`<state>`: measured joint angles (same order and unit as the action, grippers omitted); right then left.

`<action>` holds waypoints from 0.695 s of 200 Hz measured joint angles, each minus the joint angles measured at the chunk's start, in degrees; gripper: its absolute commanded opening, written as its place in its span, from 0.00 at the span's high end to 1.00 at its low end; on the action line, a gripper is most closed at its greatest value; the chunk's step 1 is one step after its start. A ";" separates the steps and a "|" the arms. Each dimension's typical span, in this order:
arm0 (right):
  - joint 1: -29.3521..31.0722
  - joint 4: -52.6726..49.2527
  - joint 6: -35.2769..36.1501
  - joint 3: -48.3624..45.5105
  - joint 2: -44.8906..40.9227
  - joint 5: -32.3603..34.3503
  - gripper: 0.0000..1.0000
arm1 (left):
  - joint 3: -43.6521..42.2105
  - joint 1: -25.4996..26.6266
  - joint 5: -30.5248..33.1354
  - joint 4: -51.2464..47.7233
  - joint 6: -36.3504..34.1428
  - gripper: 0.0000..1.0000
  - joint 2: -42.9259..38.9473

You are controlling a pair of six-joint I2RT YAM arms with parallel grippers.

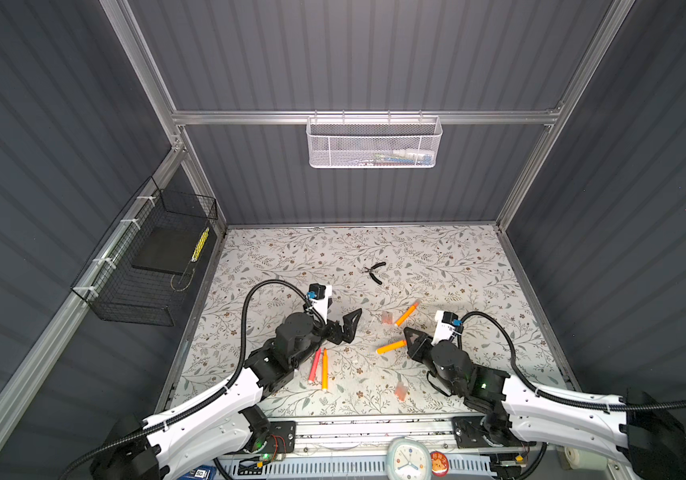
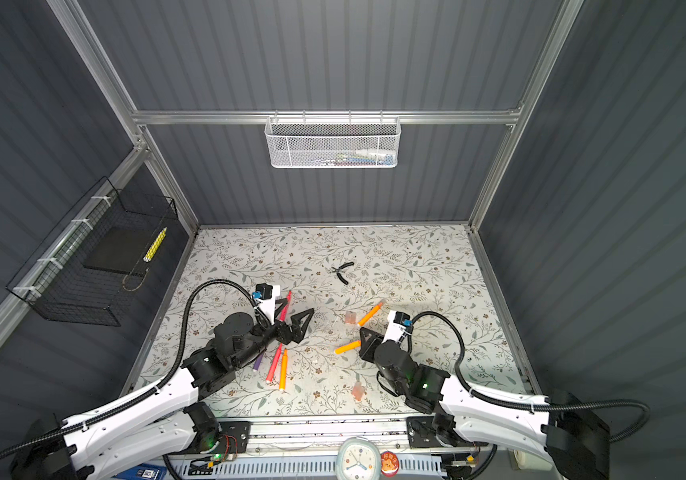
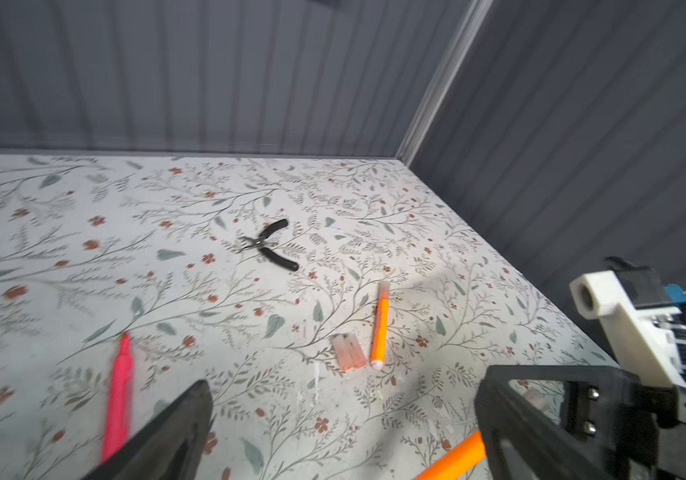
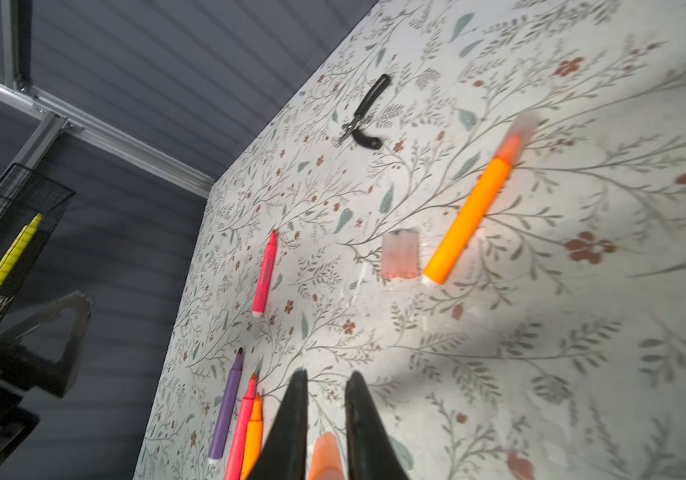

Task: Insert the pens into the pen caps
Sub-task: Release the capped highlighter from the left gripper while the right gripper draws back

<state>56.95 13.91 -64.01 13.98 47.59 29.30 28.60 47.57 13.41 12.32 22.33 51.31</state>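
I am clamping a slim orange marker pen point(image 1: 391, 347) in my right end effector point(image 1: 407, 341), left end effector point(image 2: 299, 308) gaping empty, so unheld translucent pinkish caps point(image 1: 387, 318) ahead may skid.

The back of the table point(image 1: 437, 249) is open save the pliers point(image 1: 374, 272). Mid-table, a capped orange pen point(image 1: 405, 314) with two pen caps point(image 1: 387, 318) just beside it blocks the lane; the right edge is free.

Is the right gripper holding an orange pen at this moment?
Yes: in the right wrist view, the right gripper is shut on an orange pen that fills the gap between its fingers.
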 measured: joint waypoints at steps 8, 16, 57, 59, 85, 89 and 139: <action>-2.14 -1.64 -0.37 -1.01 -2.10 -0.72 1.00 | 0.76 0.00 2.82 -3.30 0.94 0.00 -0.17; -4.37 -3.23 -0.61 -1.95 -4.07 -1.44 1.00 | 1.44 0.00 5.01 -5.97 1.66 0.00 -0.11; -16.20 -10.05 -0.44 -4.96 -10.47 -6.49 1.00 | 2.08 0.00 13.25 -14.67 5.25 0.01 1.84; -16.65 -10.12 -0.37 -5.01 -10.49 -6.75 1.00 | 2.08 0.00 13.40 -14.84 5.42 0.01 2.01; -23.58 -9.49 -0.02 -5.51 -9.03 -12.24 1.00 | 2.12 -0.02 14.93 -16.35 6.03 0.01 3.43; -24.50 -8.98 -0.02 -5.51 -8.26 -12.98 1.00 | 2.12 0.00 15.13 -16.59 6.05 0.01 3.63; -32.76 -0.42 -0.09 -4.52 5.66 -21.99 0.98 | 2.14 0.00 15.58 -17.53 6.47 0.01 4.79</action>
<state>24.18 13.50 -64.10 9.45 53.25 7.31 30.74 47.57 28.99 -5.21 28.80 56.10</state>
